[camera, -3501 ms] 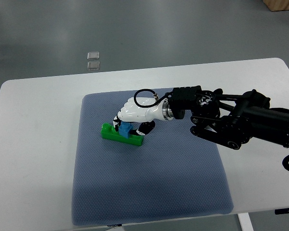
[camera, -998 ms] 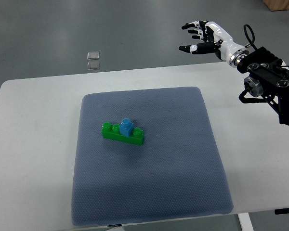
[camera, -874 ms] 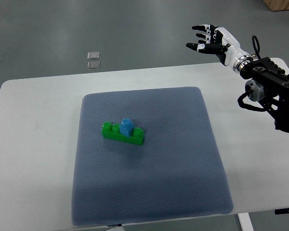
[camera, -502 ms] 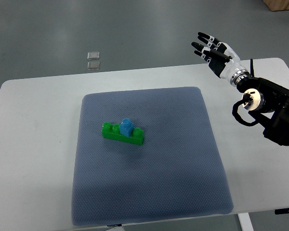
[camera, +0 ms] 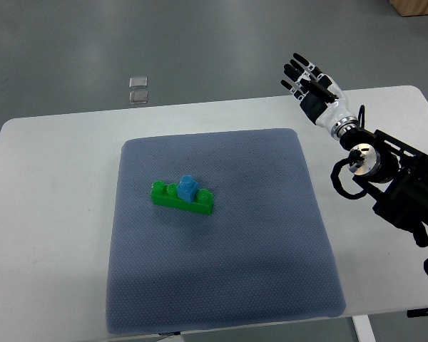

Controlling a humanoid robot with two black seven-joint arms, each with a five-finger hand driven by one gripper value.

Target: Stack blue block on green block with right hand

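The blue block (camera: 187, 188) is seated on top of the green block (camera: 181, 199), mid-mat (camera: 221, 285), so the stacking looks done. The right hand (camera: 312, 85) is held well clear beyond the tabletop's (camera: 50, 214) far edge, fingers spread, nothing gripped.

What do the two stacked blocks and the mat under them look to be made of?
The blue block and the green block look like moulded plastic: saturated colour, smooth faces, round studs. The blue-grey mat looks like soft fabric or foam, matte with a fine dotted weave; which of the two is unclear.
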